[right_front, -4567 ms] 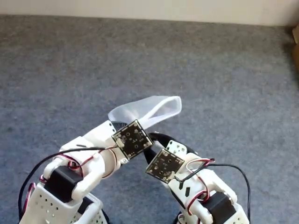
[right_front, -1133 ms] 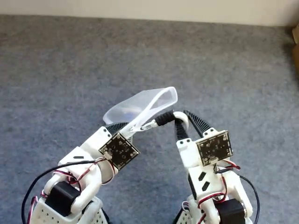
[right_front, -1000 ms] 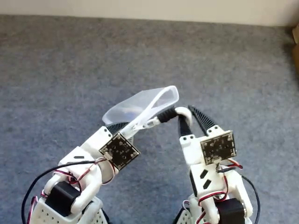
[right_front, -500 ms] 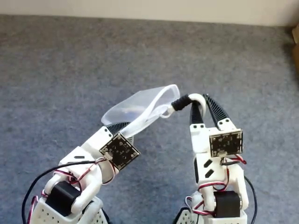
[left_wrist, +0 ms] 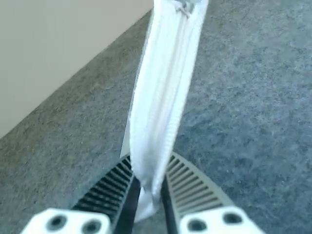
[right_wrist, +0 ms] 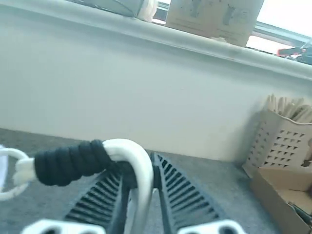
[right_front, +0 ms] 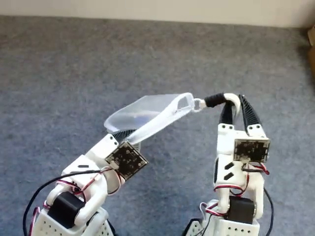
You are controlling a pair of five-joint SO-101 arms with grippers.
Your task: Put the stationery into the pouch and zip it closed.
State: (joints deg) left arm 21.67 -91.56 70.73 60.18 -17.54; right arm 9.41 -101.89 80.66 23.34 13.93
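- High view: the left arm rises from 7 o'clock, and the left gripper [right_front: 125, 133] is clenched on the near end of the pouch [right_front: 147, 114].
- In the left wrist view its ribbed fingers [left_wrist: 111, 186] pinch the white fabric from both sides.
- The translucent pouch stretches from that gripper toward 2 o'clock, above the grey carpet [right_front: 74, 73]. What lies inside it cannot be made out.
- The zip line looks shut along its visible length, with the slider at the far end.
- A black-wrapped zip pull [right_front: 215, 100] runs on toward 3 o'clock from the slider.
- The right gripper [right_front: 234, 109], on the arm coming from 5 o'clock, is grasping the pull's white loop.
- At the carpet's 3 o'clock edge, the right wrist view shows a perforated basket [right_wrist: 282, 139] against the wall.
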